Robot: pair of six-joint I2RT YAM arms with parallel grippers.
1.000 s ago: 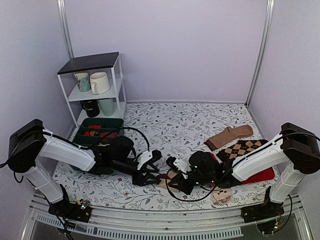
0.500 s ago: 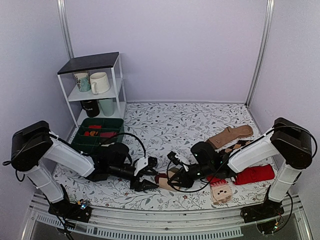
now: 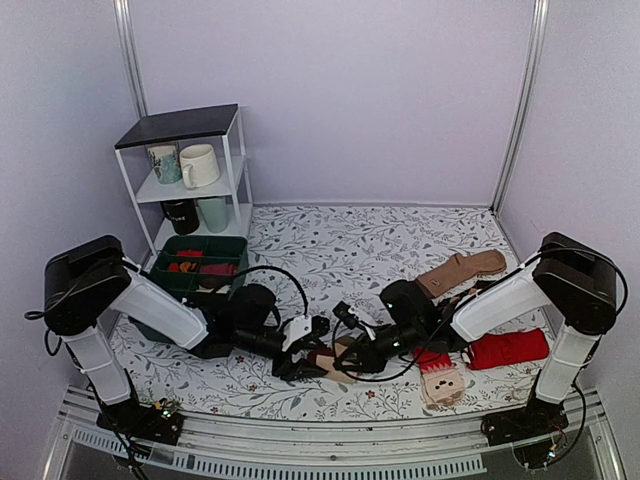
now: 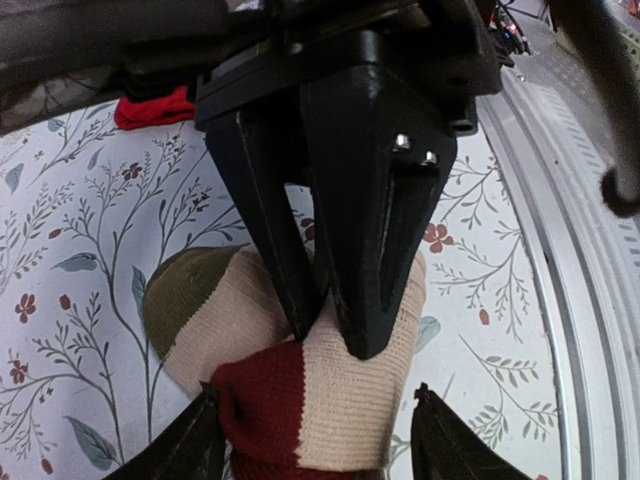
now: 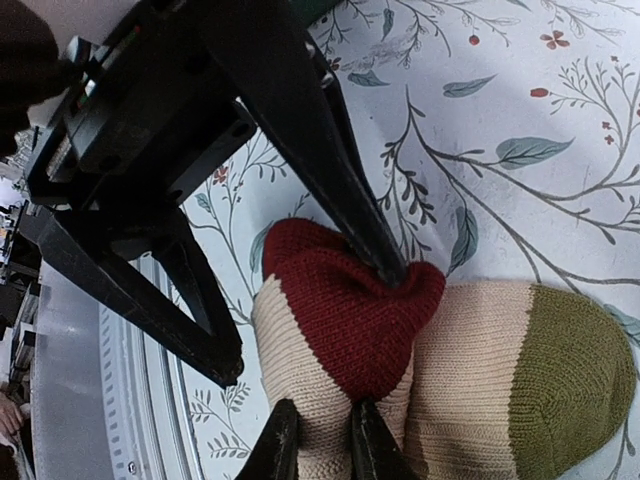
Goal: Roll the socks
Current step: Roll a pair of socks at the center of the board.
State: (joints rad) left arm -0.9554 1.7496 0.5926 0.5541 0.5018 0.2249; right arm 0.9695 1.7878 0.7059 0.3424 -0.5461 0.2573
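A rolled-up sock, beige with a dark red band and an olive toe, lies on the floral mat near the front edge. It also shows in the left wrist view and the right wrist view. My left gripper is open, and its fingertips straddle the red and beige end of the sock. My right gripper faces it from the right. It is shut, pinching a fold of beige fabric beside the red band.
A brown sock, a red sock and a beige patterned sock lie at the right. An argyle sock is mostly hidden behind my right arm. A white shelf with mugs and a green bin stand at the back left.
Both grippers have stayed close together at the sock. The left gripper moved right over its red end. The right arm swung back over the argyle sock, uncovering the red sock.
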